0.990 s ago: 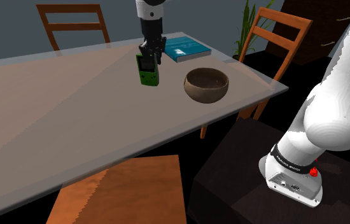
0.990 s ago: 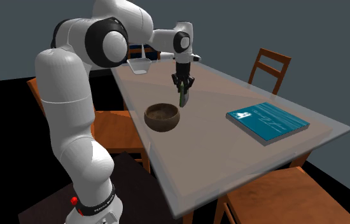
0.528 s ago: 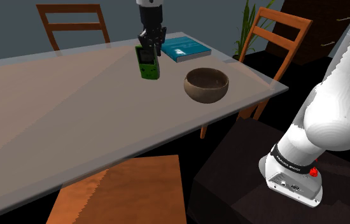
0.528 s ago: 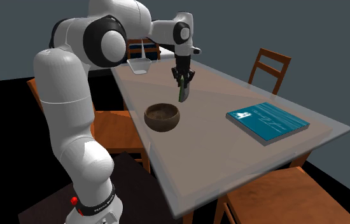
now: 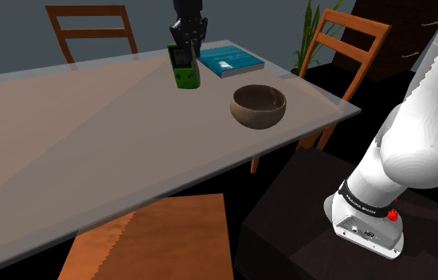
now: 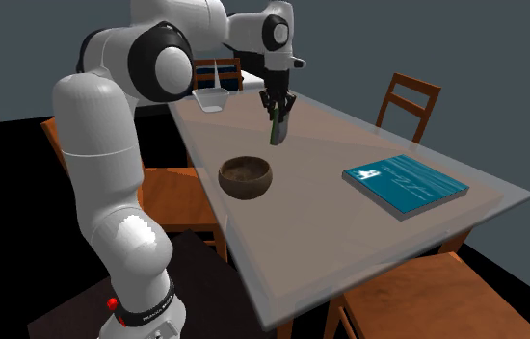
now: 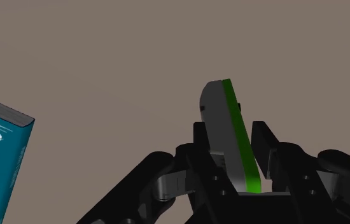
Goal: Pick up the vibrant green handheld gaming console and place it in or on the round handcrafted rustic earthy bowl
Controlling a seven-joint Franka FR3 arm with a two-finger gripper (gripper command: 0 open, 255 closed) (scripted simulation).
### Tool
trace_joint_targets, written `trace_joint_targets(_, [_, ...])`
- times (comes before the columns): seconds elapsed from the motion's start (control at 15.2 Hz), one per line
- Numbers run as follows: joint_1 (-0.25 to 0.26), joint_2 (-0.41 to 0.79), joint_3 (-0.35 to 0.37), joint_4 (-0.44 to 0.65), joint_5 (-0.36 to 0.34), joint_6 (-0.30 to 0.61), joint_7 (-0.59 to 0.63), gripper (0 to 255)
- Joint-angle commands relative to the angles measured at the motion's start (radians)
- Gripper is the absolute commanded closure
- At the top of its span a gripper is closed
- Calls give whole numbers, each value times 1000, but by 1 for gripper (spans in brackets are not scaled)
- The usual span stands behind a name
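Nearest in the shoulder view are the dark stand (image 5: 289,215) and a wooden chair seat (image 5: 154,239), then the bare stretch of table (image 5: 90,135). Farther in, toward the shoulder view's right, the brown round bowl (image 5: 259,106) sits upright and empty. Beyond it and to its left the green console (image 5: 184,68) hangs in the air, well clear of the table. The black jaws clasp its upper end, and the wrist view shows them pressed on its two broad faces, with the body (image 7: 221,121) jutting out slightly tilted. Behind that lies a teal book (image 5: 229,60), well apart from the bowl. The console is not yet over the bowl, so letting go here would drop it onto the table. Only one end is gripped, so a brisk swing sideways could let it pivot or slide out. Carried too low, its free end might knock the rim and shove the bowl. Released at a tilt, it may lean on the rim and tip out.
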Motion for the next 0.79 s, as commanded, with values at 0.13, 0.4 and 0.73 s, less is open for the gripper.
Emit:
trace_joint_targets(0.13, [0,8,0,65,-1,-57,-1,255])
trace_joint_targets(0.4, [1,22,0,138,-2,-116,-1,255])
trace_joint_targets(0.73, [4,47,1,241,-5,-194,0,255])
